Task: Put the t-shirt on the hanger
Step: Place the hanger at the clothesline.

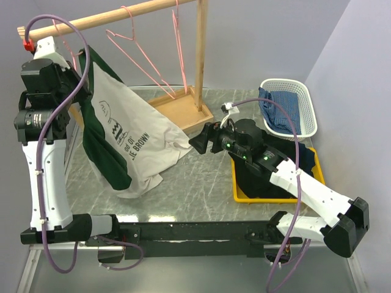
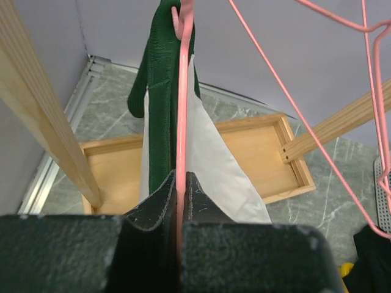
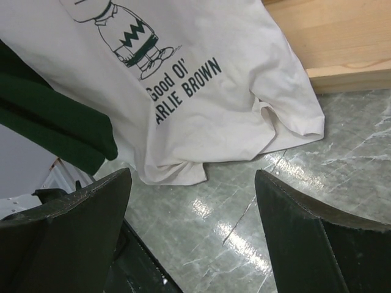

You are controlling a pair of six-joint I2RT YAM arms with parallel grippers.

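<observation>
The cream t-shirt [image 1: 137,131] with dark green sleeves hangs from the upper left, and its lower part trails onto the table. My left gripper [image 1: 66,61] is raised beside the rack's rail, shut on the pink hanger [image 2: 182,110]. In the left wrist view [image 2: 181,177] the wire runs straight up between my fingers, with the green collar [image 2: 160,85] and white cloth [image 2: 211,159] draped over it. My right gripper [image 1: 198,141] is open and empty, well above the table next to the shirt's hem corner. In the right wrist view [image 3: 192,183] the printed chest [image 3: 195,67] lies just ahead.
The wooden rack has a rail [image 1: 110,17], a post [image 1: 200,55] and a base tray [image 1: 183,110]. Two more pink hangers [image 1: 131,43] hang on the rail. A white basket [image 1: 308,101] with blue checked cloth is at the right. A yellow tray [image 1: 237,194] holds dark clothes.
</observation>
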